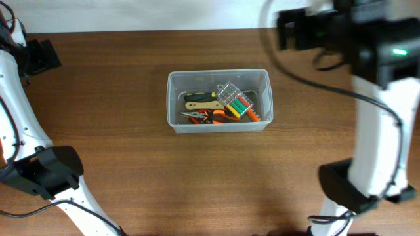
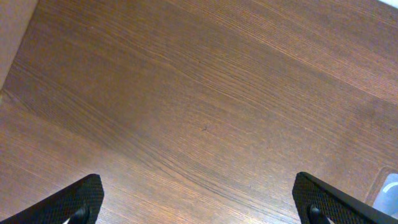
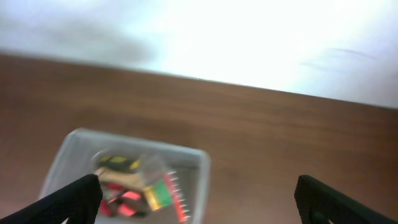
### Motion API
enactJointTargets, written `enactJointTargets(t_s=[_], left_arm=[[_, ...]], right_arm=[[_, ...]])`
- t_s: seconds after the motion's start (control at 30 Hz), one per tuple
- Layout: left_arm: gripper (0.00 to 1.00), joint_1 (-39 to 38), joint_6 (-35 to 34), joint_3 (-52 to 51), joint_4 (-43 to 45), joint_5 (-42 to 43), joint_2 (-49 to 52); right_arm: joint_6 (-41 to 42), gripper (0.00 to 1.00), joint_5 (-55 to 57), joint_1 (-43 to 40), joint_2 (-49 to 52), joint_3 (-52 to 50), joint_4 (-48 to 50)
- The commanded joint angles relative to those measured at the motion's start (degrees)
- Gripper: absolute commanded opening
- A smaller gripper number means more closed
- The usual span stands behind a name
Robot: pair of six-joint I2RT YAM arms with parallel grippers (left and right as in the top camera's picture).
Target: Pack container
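Container (image 1: 219, 100) upright, long axis left-right across table (image 1: 131, 157) (opening upward).

A: What surrounds the scene?
B: A dark brown wood-grain tabletop (image 1: 131, 164) fills the view, evenly lit.
A: And beyond it?
B: A plain white surface (image 1: 131, 13) borders its far edge, glaring bright from the right wrist.

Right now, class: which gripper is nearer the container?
Right. The right gripper hangs just past the back right corner of the container. The left gripper is well off to its left, near the table's back left edge.
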Motion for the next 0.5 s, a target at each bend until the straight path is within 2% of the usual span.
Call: enactJointTargets(t_s=[0.0, 0.13, 0.23, 0.33, 0.47], left_arm=[[0.99, 0.2, -0.6, 0.0, 0.0, 0.4, 0.0], [0.99, 0.2, -0.6, 0.0, 0.0, 0.4, 0.0], [0.99, 0.2, -0.6, 0.0, 0.0, 0.4, 0.0], [0.99, 0.2, -0.6, 0.0, 0.0, 0.4, 0.0], [0.99, 0.2, -0.6, 0.0, 0.0, 0.4, 0.0]], right_arm=[[1.7, 0.99, 1.8, -5.8, -8.9, 0.4, -0.4], [1.7, 0.99, 1.7, -12.6, -15.8, -0.4, -0.8], [1.6, 0.99, 1.5, -15.0, -23.5, -5.8, 2.0], [1.7, 0.99, 1.4, -15.3, -34.2, -18.4, 8.3], [1.7, 0.99, -1.7, -15.3, -51.3, -43.7, 20.2]])
